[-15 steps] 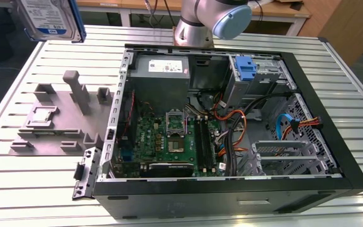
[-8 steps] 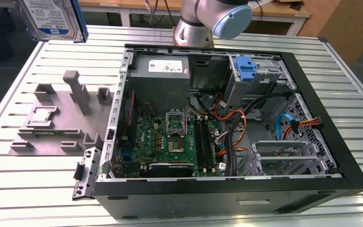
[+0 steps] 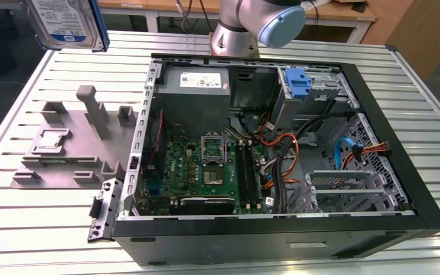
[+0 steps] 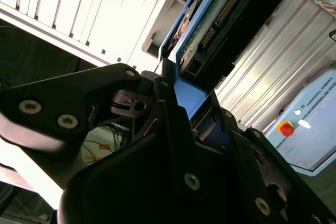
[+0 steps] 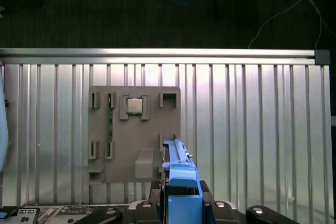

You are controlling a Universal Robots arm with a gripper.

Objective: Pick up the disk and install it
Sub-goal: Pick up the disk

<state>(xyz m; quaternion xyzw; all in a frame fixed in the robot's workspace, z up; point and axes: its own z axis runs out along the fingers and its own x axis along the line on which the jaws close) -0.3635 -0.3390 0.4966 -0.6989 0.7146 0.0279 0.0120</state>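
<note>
Disk [image 3: 66,22]: held high over the worktop's [image 3: 52,223] far corner, at the exterior view's left, well apart from the open case [image 3: 426,189].
Hand [image 4: 181,90]: clenched on the disk's blue rail.
Care: grip kept firm, disk held steady, cables [image 3: 285,154] avoided.

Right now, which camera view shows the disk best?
The exterior view: the disk shows its labelled face. The second wrist view shows its circuit-board underside; the first wrist view, its blue rail edge-on.
</note>
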